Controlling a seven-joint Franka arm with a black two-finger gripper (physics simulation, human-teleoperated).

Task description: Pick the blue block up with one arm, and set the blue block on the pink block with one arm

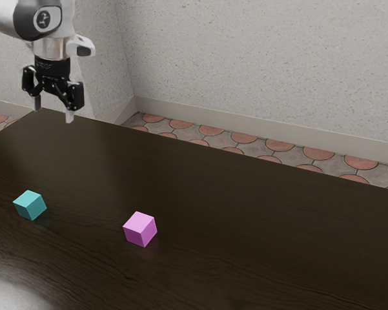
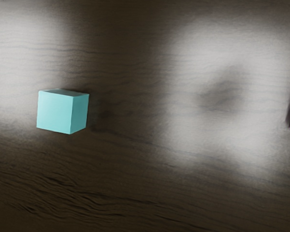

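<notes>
- Black jaws are hanging spread, holding nothing, at the exterior view's upper left;
- the teal-blue cube (image 1: 30, 205) is sitting on the dark wooden bench (image 1: 245, 213) at lower left, apart from the pink cube (image 1: 140, 228).

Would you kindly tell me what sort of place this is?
Probably a rendered indoor room set up for tabletop manipulation: a dark wooden table, a speckled plaster wall, and a terracotta tile floor behind.

Turquoise-blue block (image 1: 30, 205) resting flat on dark wooden table (image 1: 245, 213), pink block (image 1: 140, 228) apart, nearby
</notes>
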